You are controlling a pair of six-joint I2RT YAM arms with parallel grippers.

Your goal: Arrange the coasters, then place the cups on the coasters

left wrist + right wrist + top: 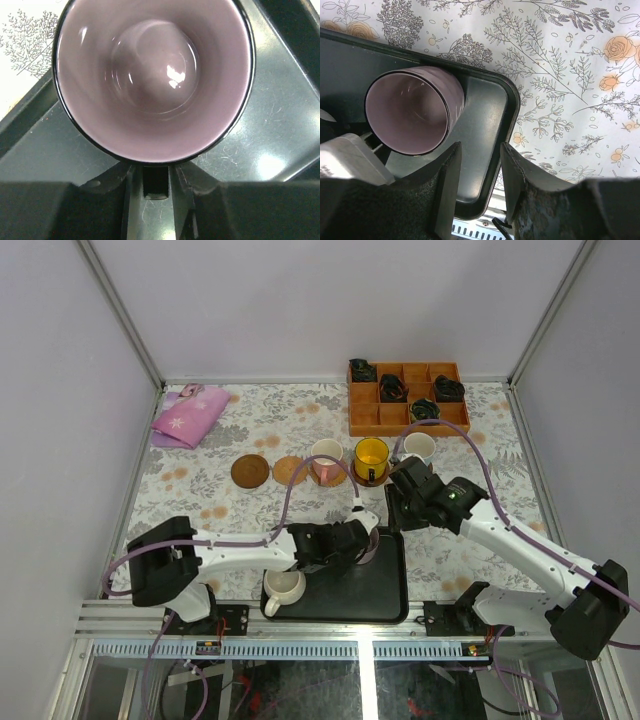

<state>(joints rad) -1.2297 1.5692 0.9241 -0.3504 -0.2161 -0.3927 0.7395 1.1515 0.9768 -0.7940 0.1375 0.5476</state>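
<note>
"Mauve glaze, paler inside. That's the mauve cup (152, 75), in the far right corner of the black tray (370, 598)?"

"Yes. The left gripper (357, 533) lies across the tray with its jaws narrow, one on each side of the cup's handle (156, 182). In the left wrist view they look to be closing onto it."

"Why the handle and not the wall?"

"My guess is that the cup's body is wide for those jaws, while the handle points back toward the arm — a thin, ready thing to pinch. Held there, the cup should hang upright on a lift."

"And the right gripper (479, 150)?"

"It hovers over the tray's right edge, beside the cup, where the flowered tablecloth (560, 75) begins. Its jaws are partly apart with nothing between them. I'd say it is parked there to leave the corner to the left arm."

"Where could the cup go?"

"Beyond the tray's far edge, toward the left, a dark brown coaster (250, 471) and a tan coaster (290, 470) lie bare. Straight beyond that edge the pink cup (326, 460) and yellow cup (371, 457) stand on coasters. The light blue cup (419, 445), beyond the far right corner, looks to be on one too. The cream cup (284, 587) sits in the tray's near left corner — so two cups for two bare discs."
</note>
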